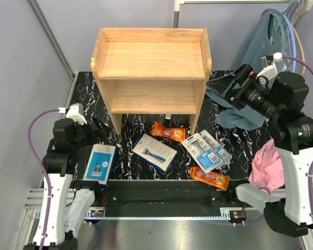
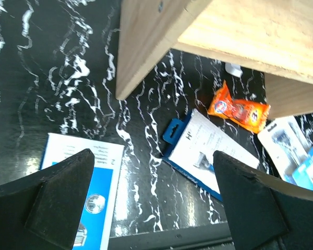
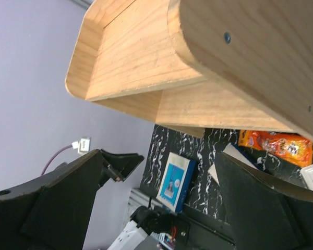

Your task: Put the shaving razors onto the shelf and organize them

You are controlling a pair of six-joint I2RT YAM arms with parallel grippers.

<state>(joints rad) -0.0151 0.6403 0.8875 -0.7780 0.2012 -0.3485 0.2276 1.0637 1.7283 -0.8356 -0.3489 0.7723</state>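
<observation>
The pale wood shelf (image 1: pixel 151 62) stands at the back, both tiers bare. On the black marbled table lie a white-and-blue box (image 1: pixel 101 162), a second flat box (image 1: pixel 155 152), an orange packet (image 1: pixel 168 132), two overlapping clear blisters (image 1: pixel 206 151) and another orange packet (image 1: pixel 209 178). My left gripper (image 1: pixel 96 130) is open and empty above the left box (image 2: pixel 83 177), with the flat box (image 2: pixel 208 151) and an orange packet (image 2: pixel 239 110) ahead of it. My right gripper (image 1: pixel 235 83) is open and empty beside the shelf's right wall (image 3: pixel 250 57).
A grey-blue cloth (image 1: pixel 240 112) lies right of the shelf, under the right gripper. A pink cloth (image 1: pixel 268 166) lies at the right edge. A teal garment (image 1: pixel 268 41) hangs at the back right. A black rail (image 1: pixel 161 195) runs along the front edge.
</observation>
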